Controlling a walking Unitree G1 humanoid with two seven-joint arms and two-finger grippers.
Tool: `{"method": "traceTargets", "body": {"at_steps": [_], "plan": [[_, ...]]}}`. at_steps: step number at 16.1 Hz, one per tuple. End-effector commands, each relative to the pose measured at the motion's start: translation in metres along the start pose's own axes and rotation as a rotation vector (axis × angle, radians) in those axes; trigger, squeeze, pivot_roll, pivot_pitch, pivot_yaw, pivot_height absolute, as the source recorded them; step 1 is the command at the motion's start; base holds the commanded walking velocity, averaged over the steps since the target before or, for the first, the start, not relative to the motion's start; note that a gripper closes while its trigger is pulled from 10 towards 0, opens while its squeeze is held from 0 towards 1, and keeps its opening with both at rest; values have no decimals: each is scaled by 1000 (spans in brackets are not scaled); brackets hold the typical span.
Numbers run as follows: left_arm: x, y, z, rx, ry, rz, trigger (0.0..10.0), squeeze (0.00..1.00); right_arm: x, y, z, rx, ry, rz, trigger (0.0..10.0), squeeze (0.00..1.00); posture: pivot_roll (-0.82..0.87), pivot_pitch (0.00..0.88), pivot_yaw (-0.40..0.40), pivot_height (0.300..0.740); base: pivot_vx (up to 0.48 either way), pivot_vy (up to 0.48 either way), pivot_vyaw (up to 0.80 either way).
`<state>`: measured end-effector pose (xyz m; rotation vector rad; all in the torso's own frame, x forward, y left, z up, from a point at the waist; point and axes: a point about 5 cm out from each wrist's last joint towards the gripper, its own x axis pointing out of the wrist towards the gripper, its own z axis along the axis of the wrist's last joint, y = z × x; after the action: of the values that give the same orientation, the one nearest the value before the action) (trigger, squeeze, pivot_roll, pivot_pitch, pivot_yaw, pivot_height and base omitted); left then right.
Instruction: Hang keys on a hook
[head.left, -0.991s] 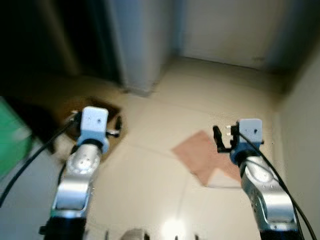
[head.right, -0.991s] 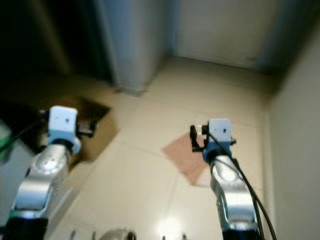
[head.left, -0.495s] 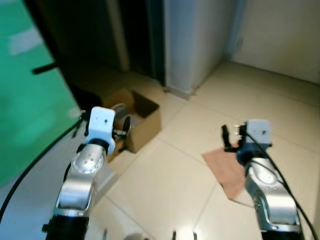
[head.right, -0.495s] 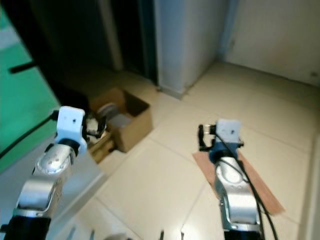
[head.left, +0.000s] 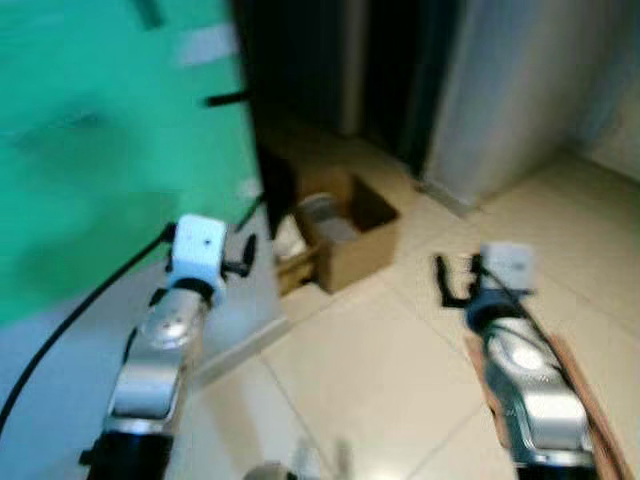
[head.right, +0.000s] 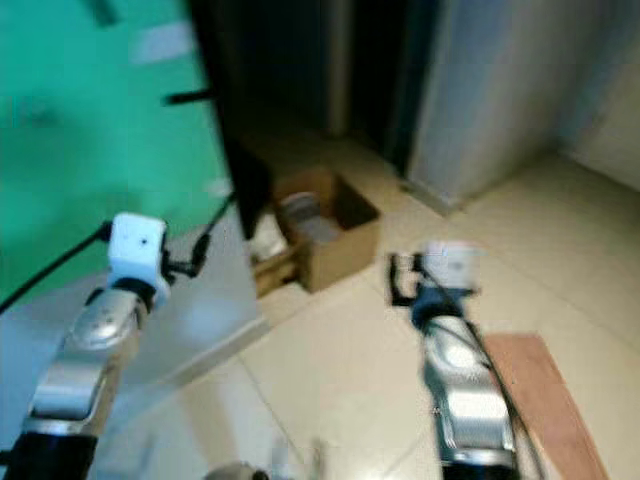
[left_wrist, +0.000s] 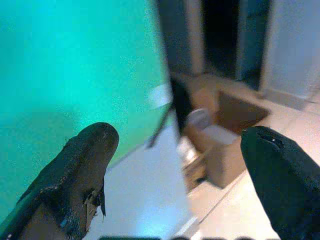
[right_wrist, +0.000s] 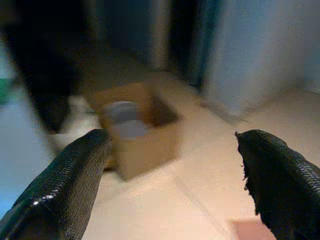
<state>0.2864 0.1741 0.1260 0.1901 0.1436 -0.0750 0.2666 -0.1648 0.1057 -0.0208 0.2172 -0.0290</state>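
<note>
We see everything smeared by motion blur. The cardboard box (head.left: 350, 228) holds something pale we cannot identify, and the brown mat (head.right: 545, 400) runs off the picture's lower edge.

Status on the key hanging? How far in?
Nothing looks done. Left gripper and right gripper are both open and hold nothing. Ahead: a green panel and an open cardboard box on the floor. Finding, grasping and hanging the keys remains.

Blurred: an open cardboard box (head.left: 348, 228) on the tiled floor (head.left: 370, 370), green wall (head.left: 110, 140) left, both arms raised.
</note>
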Motion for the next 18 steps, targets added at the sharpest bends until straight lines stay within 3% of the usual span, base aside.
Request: {"method": "traceTargets", "body": {"at_steps": [1,10,18], "plan": [[1,-1,5,-4,-17,-8,10000,1000,1,-3,3,-8,-5,-1,10000,1000,-108,0,46,740,285,0,800],[1,1,4,-5,-16,-2,10000,1000,5,-2,4,-19,-5,3,10000,1000,-98,0,43,740,323,0,735],[-3,5,1,20,-11,2,10000,1000,6,1,-1,-39,8,146,10000,1000,-80,0,45,740,270,0,800]]}}
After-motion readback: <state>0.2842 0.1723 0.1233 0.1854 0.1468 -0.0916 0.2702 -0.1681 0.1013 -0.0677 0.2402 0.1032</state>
